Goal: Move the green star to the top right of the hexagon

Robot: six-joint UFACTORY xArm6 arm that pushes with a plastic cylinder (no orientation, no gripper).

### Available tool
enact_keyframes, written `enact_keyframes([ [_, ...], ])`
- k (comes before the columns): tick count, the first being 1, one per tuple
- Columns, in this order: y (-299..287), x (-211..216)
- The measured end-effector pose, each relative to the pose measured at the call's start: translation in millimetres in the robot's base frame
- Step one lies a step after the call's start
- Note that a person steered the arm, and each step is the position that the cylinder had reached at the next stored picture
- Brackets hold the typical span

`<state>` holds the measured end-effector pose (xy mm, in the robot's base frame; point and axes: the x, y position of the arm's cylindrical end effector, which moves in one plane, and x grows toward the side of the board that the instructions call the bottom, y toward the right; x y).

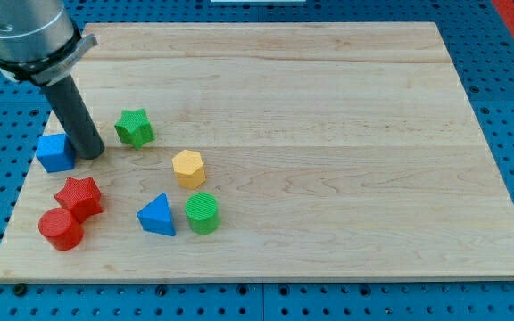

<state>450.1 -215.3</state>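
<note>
The green star (134, 127) lies on the wooden board at the view's left, up and to the left of the yellow hexagon (188, 168). My tip (90, 152) rests on the board just left of the green star, a small gap apart, and right next to the blue cube (55, 152). The hexagon sits about a block's width below and right of the star.
A red star (79, 196) and a red cylinder (61, 228) lie at the lower left. A blue triangle (157, 216) and a green cylinder (202, 212) sit below the hexagon. The wooden board (346, 134) lies on a blue pegboard table.
</note>
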Motion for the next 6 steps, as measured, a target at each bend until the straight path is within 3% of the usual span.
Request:
enact_keyframes([
  [2,8,-32],
  [3,45,-29],
  [5,48,-22],
  [6,84,-14],
])
